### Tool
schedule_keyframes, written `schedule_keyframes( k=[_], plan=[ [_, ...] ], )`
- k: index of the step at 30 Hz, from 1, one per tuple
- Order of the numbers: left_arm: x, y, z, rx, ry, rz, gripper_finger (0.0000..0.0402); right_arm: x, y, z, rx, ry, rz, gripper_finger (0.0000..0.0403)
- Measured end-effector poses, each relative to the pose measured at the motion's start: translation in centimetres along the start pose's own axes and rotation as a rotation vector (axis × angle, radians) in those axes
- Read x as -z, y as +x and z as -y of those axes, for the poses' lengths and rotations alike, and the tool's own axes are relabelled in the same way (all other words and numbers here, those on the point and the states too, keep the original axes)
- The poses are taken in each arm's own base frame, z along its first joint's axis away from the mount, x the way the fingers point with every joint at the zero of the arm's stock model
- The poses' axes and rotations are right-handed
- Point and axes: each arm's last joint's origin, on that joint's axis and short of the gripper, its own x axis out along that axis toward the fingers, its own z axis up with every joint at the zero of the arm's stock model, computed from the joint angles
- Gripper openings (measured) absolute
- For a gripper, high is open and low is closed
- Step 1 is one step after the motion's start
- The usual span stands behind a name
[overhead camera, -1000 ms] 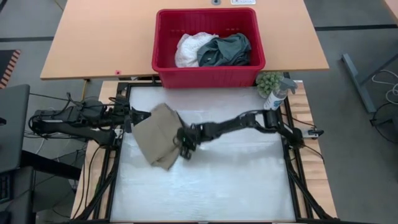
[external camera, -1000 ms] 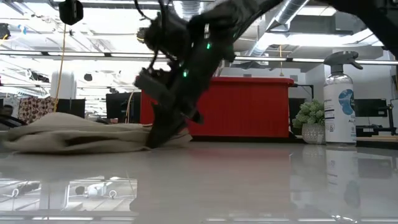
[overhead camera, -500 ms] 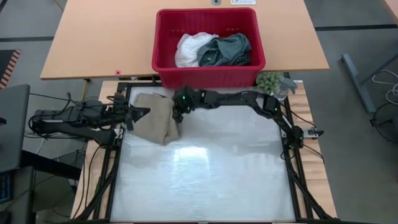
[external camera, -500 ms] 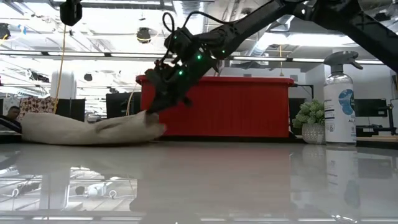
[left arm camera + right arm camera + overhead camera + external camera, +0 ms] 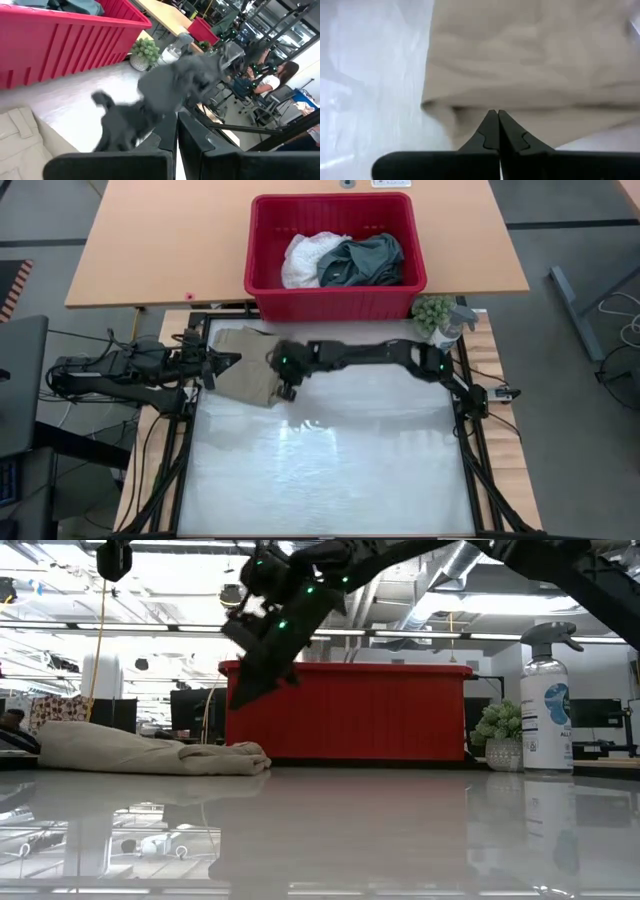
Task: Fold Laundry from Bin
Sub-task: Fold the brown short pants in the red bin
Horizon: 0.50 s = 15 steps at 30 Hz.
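Note:
The beige-khaki garment lies folded and flat at the far left of the white table top; the low view shows it as a low heap. My right gripper hangs shut above the garment's right edge, clear of it, with the beige cloth below its fingers. My left gripper is shut and waits level at the table's left edge beside the garment. The red bin behind the table holds a white garment and a dark teal one.
A spray bottle and a small green plant stand at the table's far right corner. The bin's red wall rises right behind the far edge. The white surface stretches toward the near and right edges.
My right gripper, shut throughout, has swept the beige garment from the table's left middle toward the far left corner, then risen clear of it. The garment has slid along the table and now lies flatter, close to the bin.

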Motion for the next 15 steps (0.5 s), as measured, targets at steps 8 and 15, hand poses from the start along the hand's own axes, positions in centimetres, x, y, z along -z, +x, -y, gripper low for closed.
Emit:
schedule_keyframes(
  k=[8, 15],
  plan=[
    [0.0, 0.0, 0.0, -0.009, 0.001, 0.008, 0.0, 2.1, 3.9, 0.3, 0.029, 0.042, -0.058, 0.0015],
    [0.0, 0.0, -0.1, -0.019, 0.003, 0.016, 0.0, 2.3, 5.5, 2.5, 0.021, 0.073, -0.028, 0.0015]
  ],
)
